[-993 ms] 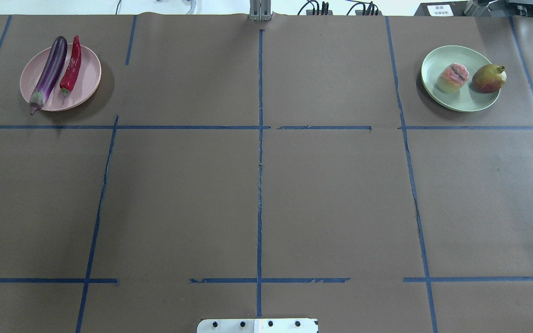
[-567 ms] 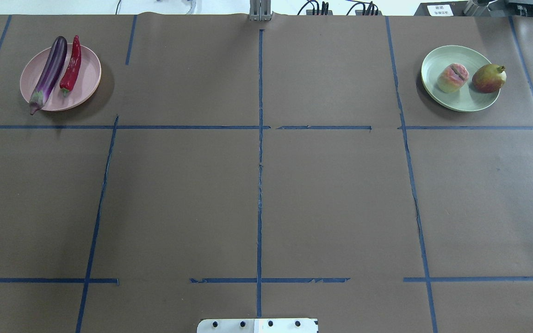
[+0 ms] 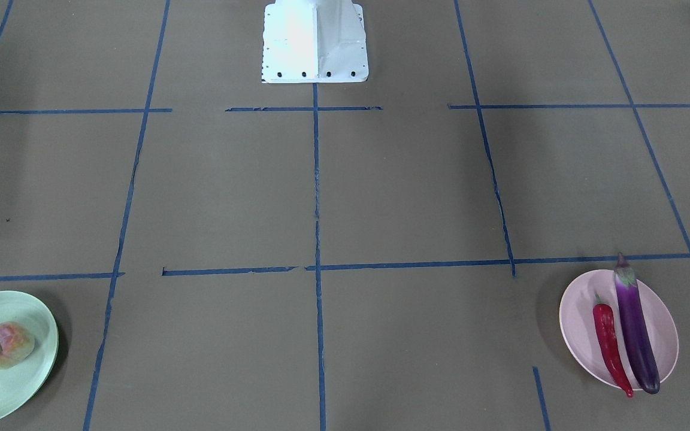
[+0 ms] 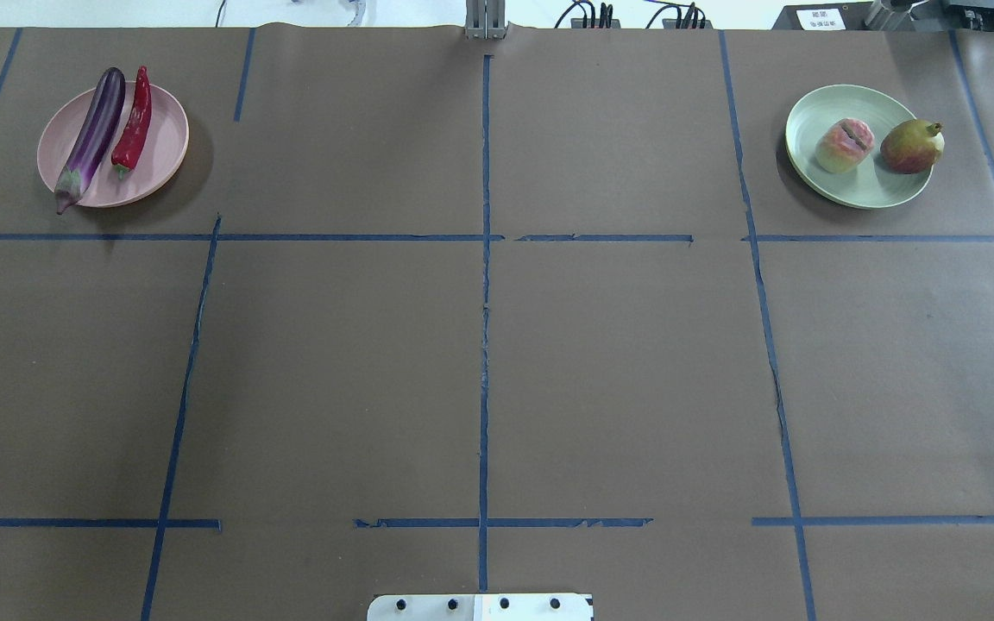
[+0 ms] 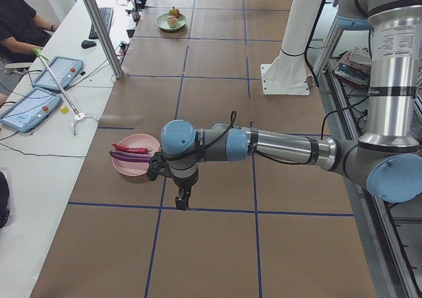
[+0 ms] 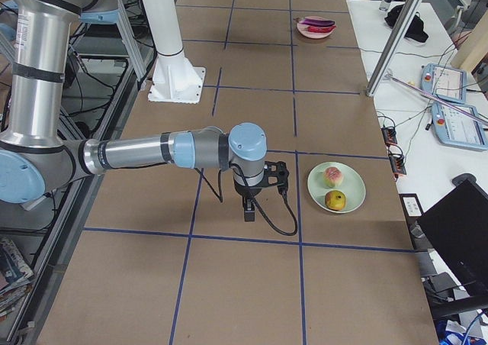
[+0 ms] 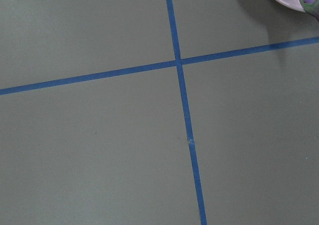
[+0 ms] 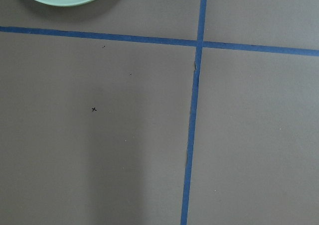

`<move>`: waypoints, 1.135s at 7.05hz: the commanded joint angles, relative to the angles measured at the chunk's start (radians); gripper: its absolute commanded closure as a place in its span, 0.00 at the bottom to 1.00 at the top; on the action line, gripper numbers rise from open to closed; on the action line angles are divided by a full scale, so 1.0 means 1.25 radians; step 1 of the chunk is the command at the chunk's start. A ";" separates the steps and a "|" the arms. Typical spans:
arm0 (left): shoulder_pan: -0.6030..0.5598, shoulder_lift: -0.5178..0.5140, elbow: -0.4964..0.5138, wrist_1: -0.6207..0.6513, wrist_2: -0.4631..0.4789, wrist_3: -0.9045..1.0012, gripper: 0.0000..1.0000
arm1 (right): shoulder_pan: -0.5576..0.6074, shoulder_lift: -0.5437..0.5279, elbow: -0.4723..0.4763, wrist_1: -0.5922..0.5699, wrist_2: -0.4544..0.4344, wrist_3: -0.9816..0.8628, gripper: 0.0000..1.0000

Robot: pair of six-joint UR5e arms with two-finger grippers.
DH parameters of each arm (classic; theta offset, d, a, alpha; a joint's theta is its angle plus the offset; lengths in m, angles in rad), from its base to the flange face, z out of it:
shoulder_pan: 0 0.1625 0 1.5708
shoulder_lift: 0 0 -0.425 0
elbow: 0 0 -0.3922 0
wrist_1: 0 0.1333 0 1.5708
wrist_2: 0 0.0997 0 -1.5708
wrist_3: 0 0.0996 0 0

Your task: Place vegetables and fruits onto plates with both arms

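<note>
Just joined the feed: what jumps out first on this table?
Two loaded plates sit at the far corners: the pink plate on the robot's left carries the eggplant and chili side by side, the green plate on its right holds the peach and pear. The left hand and right hand hang pointing down over the table, each near its plate.

Bright, even overhead light. Soft shadows fall inward from pink plate (image 4: pixel 160 129) and green plate (image 4: pixel 808 112). Focus sharp.

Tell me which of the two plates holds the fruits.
The mint green plate, on the robot's right: it carries the peach and the pear. The pink plate holds the eggplant and the red chili instead.
</note>
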 commanded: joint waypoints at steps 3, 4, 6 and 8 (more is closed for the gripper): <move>0.054 -0.002 -0.001 0.001 0.000 -0.002 0.00 | 0.000 -0.017 -0.018 0.001 0.017 -0.001 0.00; 0.054 -0.006 -0.007 0.001 0.000 0.001 0.00 | 0.000 -0.033 -0.021 0.002 0.062 -0.002 0.00; 0.054 -0.005 -0.050 0.002 0.003 -0.001 0.00 | 0.000 -0.049 -0.002 0.002 0.092 0.003 0.00; 0.053 0.001 -0.094 0.004 0.002 -0.001 0.00 | 0.000 -0.049 0.003 0.002 0.091 0.003 0.00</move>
